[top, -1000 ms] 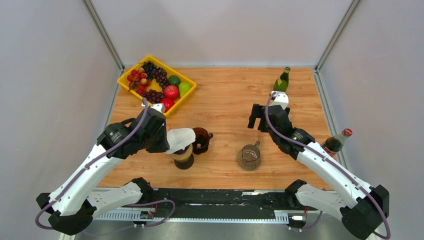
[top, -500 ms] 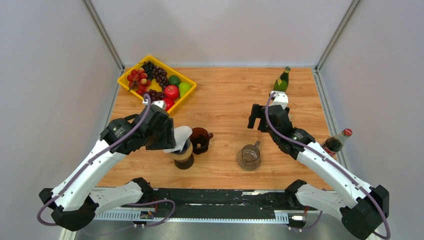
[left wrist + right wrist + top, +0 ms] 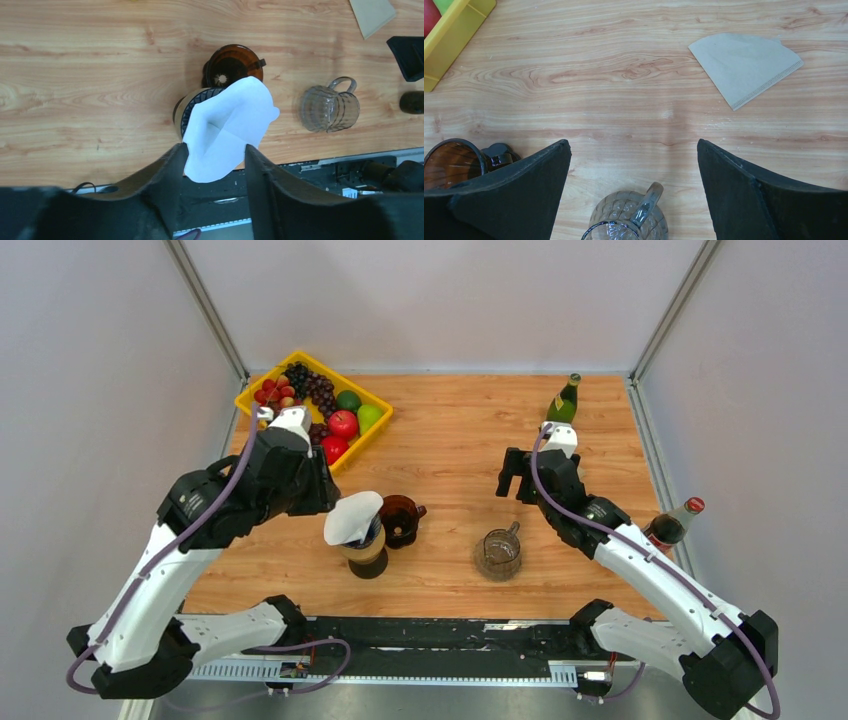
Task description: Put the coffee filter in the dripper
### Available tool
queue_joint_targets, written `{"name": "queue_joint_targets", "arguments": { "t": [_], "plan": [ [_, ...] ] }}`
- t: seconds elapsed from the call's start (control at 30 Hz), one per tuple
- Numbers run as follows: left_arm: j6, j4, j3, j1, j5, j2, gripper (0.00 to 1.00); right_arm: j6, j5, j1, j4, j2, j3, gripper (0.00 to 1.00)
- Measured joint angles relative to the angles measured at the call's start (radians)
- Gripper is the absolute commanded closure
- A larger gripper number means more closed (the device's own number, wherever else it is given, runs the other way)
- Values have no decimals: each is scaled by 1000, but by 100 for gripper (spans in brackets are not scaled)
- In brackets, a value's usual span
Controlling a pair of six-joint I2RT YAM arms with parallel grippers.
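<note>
On the table (image 3: 460,430) near its front middle, the white coffee filter (image 3: 352,519) sat opened and tilted in the mouth of the ribbed dripper (image 3: 368,558), overhanging the rim on the left arm's side, with the amber dripper (image 3: 232,65) just beside. I read the left gripper (image 3: 214,150) as spread, one finger at each side of the filter's near edge; contact could not be determined. The right gripper (image 3: 633,142) hung spread wide above the glass pitcher (image 3: 629,222), near a flat brown paper filter (image 3: 746,62).
</note>
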Motion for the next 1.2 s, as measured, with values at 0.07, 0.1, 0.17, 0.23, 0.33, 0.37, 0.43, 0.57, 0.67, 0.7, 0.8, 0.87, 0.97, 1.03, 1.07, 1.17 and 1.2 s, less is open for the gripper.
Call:
{"name": "queue_joint_targets", "arguments": {
  "t": [0.07, 0.1, 0.17, 0.23, 0.33, 0.37, 0.43, 0.57, 0.67, 0.7, 0.8, 0.87, 0.97, 1.03, 1.07, 1.17, 1.2],
  "plan": [
    [19, 26, -2, 0, 21, 26, 71, -1, 0, -2, 0, 0, -1, 0],
    [31, 42, -8, 0, 33, 46, 73, -2, 0, -2, 0, 0, -2, 0],
    [43, 62, -26, 0, 53, 77, 77, -3, 0, -2, 0, 0, -3, 0],
    [55, 84, -61, 0, 74, 115, 78, -3, 0, -2, 0, 0, -4, 0],
    [67, 119, -146, 0, 113, 141, 82, -4, -1, -2, 0, 0, -4, 0],
    [69, 125, -171, 0, 124, 143, 83, -4, -2, -2, 0, 0, -4, 0],
    [74, 131, -216, 0, 146, 143, 85, -4, -6, -2, 0, -1, -4, 0],
    [77, 150, -269, 0, 179, 144, 85, -6, -12, -2, 0, -1, -4, 0],
    [81, 163, -293, 0, 200, 144, 85, -7, -16, -2, 0, -1, -4, 0],
    [82, 167, -302, 0, 206, 144, 85, -7, -16, -2, 0, -1, -4, 0],
    [83, 174, -328, 0, 216, 144, 85, -10, -18, -2, 0, -1, -4, 0],
    [84, 178, -336, 0, 219, 146, 85, -12, -19, -2, 0, -1, -4, 0],
    [85, 184, -338, 0, 219, 155, 85, -14, -20, -2, 0, -1, -4, 0],
    [85, 187, -338, 0, 213, 163, 85, -16, -21, -2, 0, -1, -4, 0],
    [85, 187, -338, 0, 208, 166, 85, -17, -22, -2, 0, -1, -4, 0],
    [84, 185, -338, 0, 191, 179, 84, -18, -23, -2, 0, -1, -4, 0],
    [85, 184, -338, 0, 183, 183, 84, -19, -23, -2, 0, -1, -4, 0]
  ]
}}
